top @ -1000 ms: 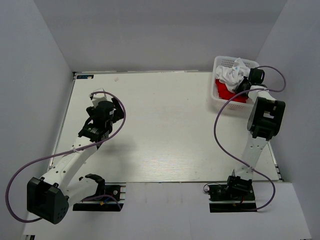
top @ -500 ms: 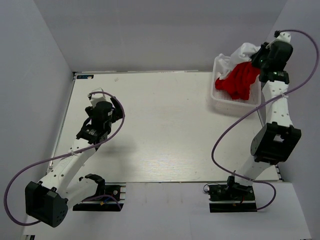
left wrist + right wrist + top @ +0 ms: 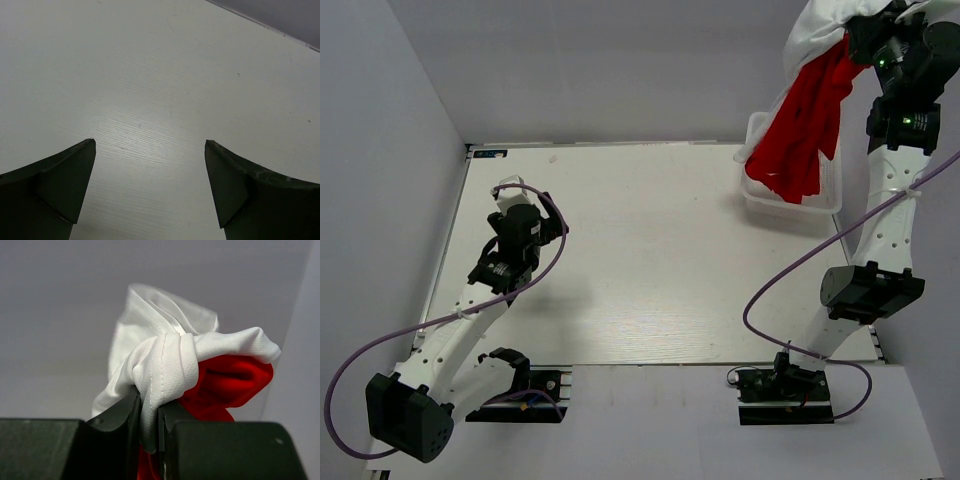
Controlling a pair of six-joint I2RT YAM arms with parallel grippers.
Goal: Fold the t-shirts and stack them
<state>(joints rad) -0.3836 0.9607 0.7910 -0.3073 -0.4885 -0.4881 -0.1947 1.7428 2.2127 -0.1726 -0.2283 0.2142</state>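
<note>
High above the far right corner of the desk [image 3: 650, 250], the right pincer [image 3: 149, 410] pinches a bunched fold of the white t-shirt [image 3: 165, 355]. Jaws nearly together, cloth squeezed between them.

- The red t-shirt [image 3: 805, 140] hangs from the same bundle, draping down toward the basket [image 3: 800, 207]. Its lower hem is at about rim level in the top view; whether it touches the basket I cannot tell.
- Wrist view: red cloth sits just behind and below the white fold. Clamped as well, or only tangled in the white? Cannot tell.
- Left pincer [image 3: 149, 142]: jaws spread wide, holding nothing, poised over bare desk on the left side, well apart from the garments.

Progress, as judged: very early. Both shirts are airborne together as one crumpled clump. Neither is laid out, none is folded, no stack exists.

Left to do: bring the clump over the open desk, separate red from white, spread each flat, fold each, then place one on the other.

Risk noted: the red shirt may slip off mid-carry if it is only snagged.
</note>
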